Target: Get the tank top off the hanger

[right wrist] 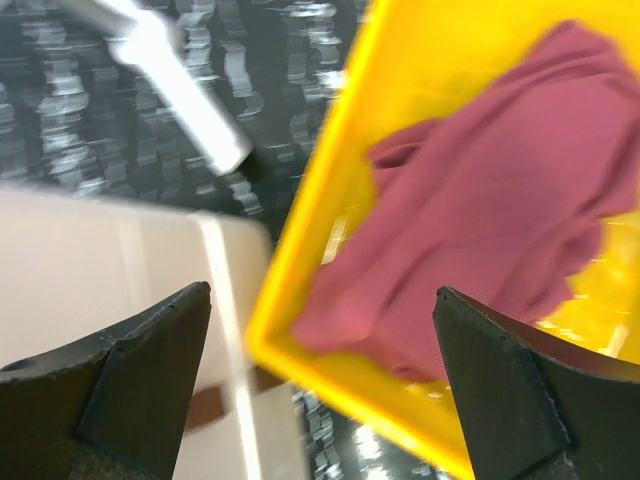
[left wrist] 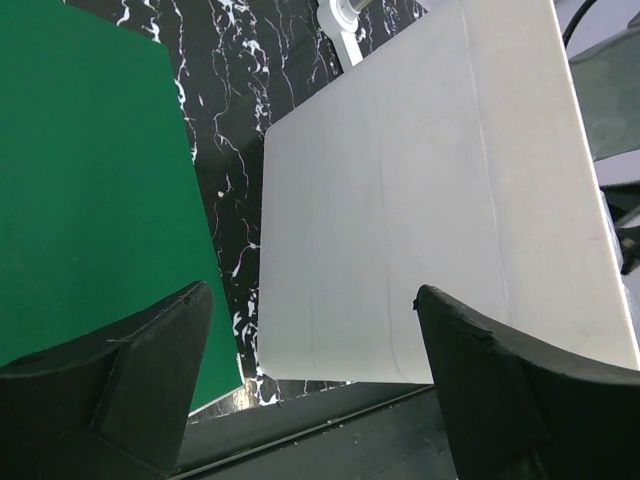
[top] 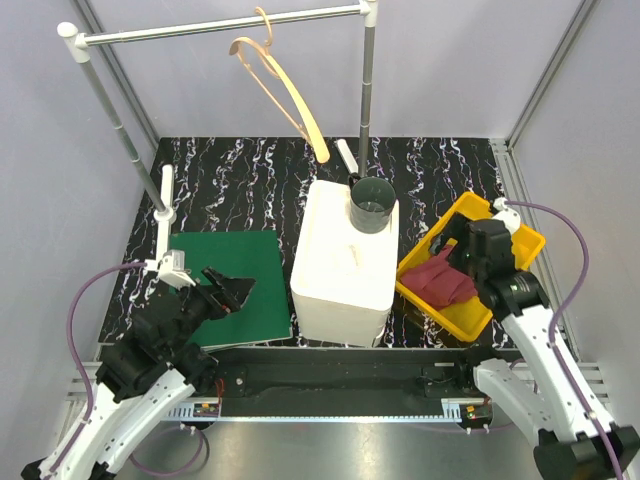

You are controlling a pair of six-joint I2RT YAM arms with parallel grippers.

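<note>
The maroon tank top [top: 440,281] lies crumpled in a yellow tray [top: 478,318] at the right; the right wrist view shows it [right wrist: 480,240] inside the tray's yellow rim [right wrist: 320,190]. The tan wooden hanger [top: 284,90] hangs bare by its hook on the grey rail [top: 220,27] at the back. My right gripper [top: 462,250] is open and empty just above the tray and the cloth. My left gripper [top: 228,290] is open and empty above the green mat [top: 230,275] at the left.
A white box [top: 342,262] stands in the middle, with a dark cup [top: 373,203] on its far end. The rail rests on two upright posts [top: 368,80]. The green mat [left wrist: 80,180] and white box [left wrist: 430,190] fill the left wrist view.
</note>
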